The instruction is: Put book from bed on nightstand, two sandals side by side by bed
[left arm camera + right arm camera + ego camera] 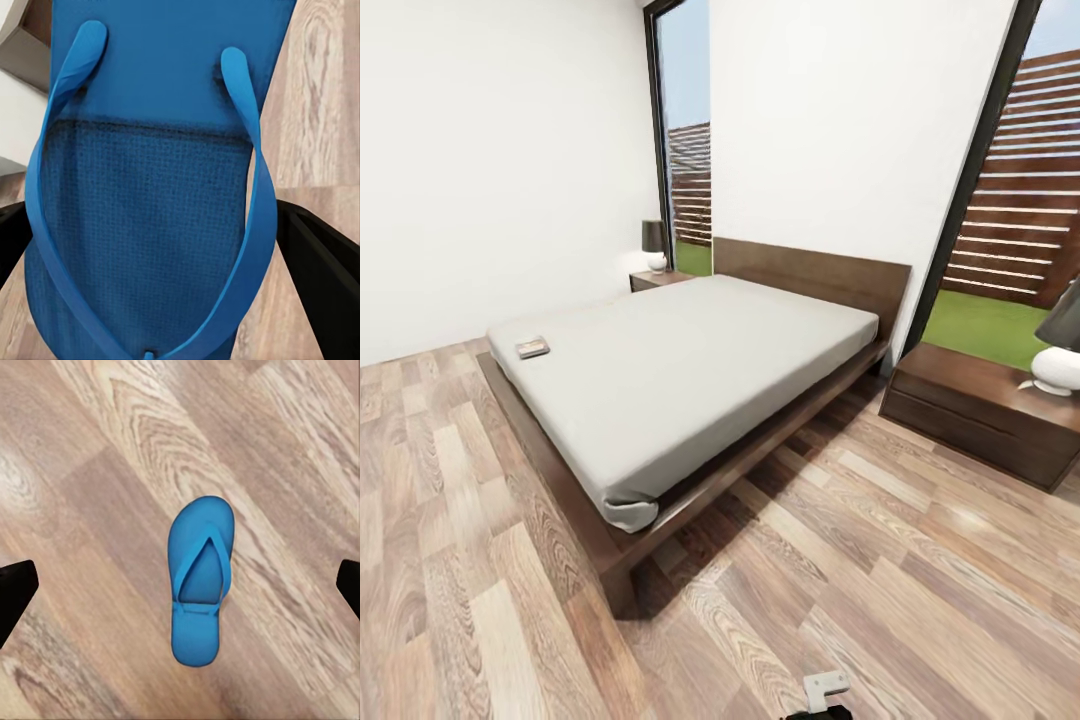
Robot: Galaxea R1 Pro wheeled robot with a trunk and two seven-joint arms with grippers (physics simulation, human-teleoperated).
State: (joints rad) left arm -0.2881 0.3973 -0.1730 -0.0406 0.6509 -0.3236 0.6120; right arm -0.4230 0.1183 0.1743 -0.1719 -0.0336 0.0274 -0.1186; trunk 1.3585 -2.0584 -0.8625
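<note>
Currently: L gripper clamped on blue sandal; R gripper wide open, empty, above 2nd sandal on wood floor. Light, floppy, I'd say; I'd pinch sole edges.

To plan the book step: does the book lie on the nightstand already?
No, the book lies on the bed, near the mattress corner far from both nightstands.

bright even daylight | soft shadow under bed | edges warped
</note>
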